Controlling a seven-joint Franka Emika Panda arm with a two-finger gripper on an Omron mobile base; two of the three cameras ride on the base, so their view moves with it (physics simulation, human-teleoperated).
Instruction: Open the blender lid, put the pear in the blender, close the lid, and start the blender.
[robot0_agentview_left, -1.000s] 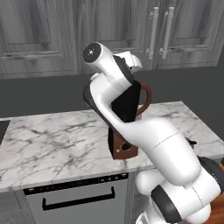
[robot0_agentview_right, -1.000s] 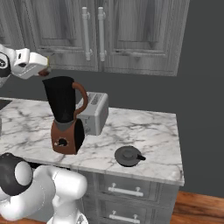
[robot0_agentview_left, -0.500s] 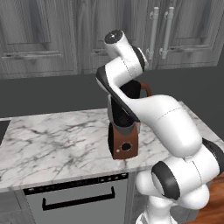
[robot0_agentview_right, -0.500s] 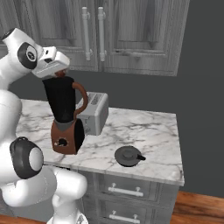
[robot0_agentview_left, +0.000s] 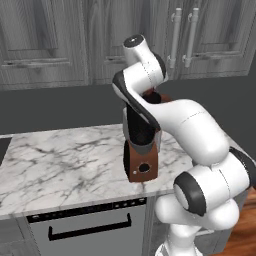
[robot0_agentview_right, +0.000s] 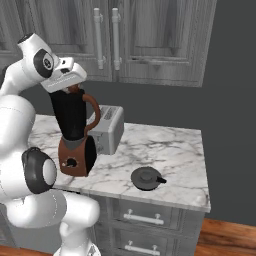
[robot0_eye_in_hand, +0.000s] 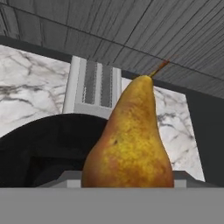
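The pear, orange-brown with its stem up, fills the middle of the hand view, gripped from below, with the fingertips hidden. Under it curves the dark open mouth of the blender. From the right base, my gripper hangs just over the top of the blender, shut on the pear. The blender stands on the counter with its black jar partly behind my arm. The blender lid lies flat on the counter to the blender's right, near the front edge.
A silver toaster stands close behind the blender, its slots visible past the pear. The marble counter stretches right to an edge. Grey wall cabinets hang above. A dishwasher front sits below the counter.
Over the last second the hand swung right with the pear to a spot above the blender's open jar. Blender, lid and toaster have stayed put.
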